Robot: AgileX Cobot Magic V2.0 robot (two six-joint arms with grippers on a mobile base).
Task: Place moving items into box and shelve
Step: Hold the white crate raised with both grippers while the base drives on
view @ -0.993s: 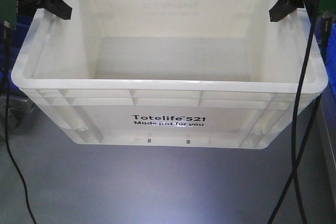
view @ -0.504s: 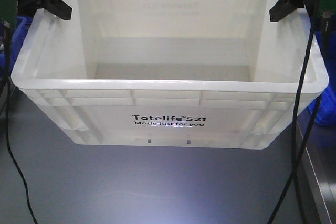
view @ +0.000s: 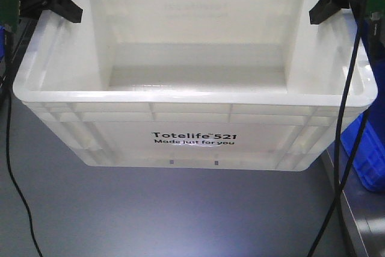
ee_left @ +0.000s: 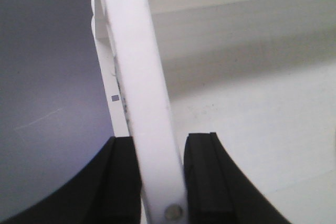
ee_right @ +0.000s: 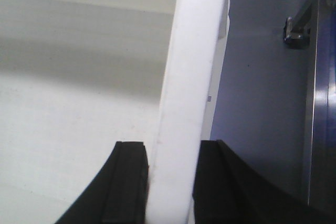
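Over the grey floor (view: 120,215), the white Totelife 521 tote (view: 192,136) hangs level between both arms, the left gripper (ee_left: 163,179) pinching its left side rim and the right gripper (ee_right: 170,182) pinching its right side rim, with a blue bin (view: 368,161) near its right corner.

You see the box (view: 192,97) mid-frame, the left gripper (view: 62,2) clamped on its rim upper left, the right gripper (view: 321,3) upper right, and a bin (view: 368,162) beside it lower right.

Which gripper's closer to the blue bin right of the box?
Right. The right gripper has its jaws on the box rim nearest the blue bin; the left gripper holds the opposite rim.
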